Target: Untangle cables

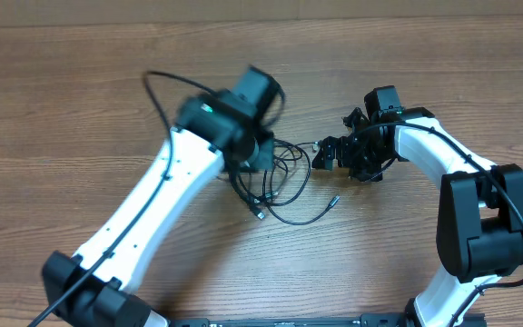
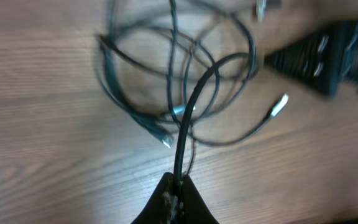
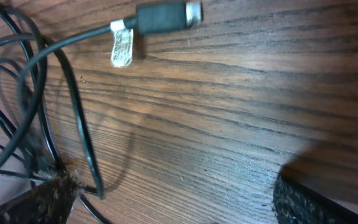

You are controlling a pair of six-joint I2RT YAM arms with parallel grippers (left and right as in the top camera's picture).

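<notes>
Gripping: left claw (image 2: 178, 185) clamped on one cable (image 2: 194, 99) | right claw (image 1: 327, 154) apart | plugs (image 2: 280, 104) seen: four

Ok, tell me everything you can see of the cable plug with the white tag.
The plug has a dark moulded body and a short silver tip, pointing right in the right wrist view. A small white tag wraps its thin black cord just behind it. It lies on the wooden table, ungripped.

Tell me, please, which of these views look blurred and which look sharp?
Overhead: the left arm is motion-smeared near its wrist, the table sharp. Left wrist: the whole frame is soft, the cables streaked. Right wrist: crisp wood grain and plug, with a soft cable shadow.
</notes>
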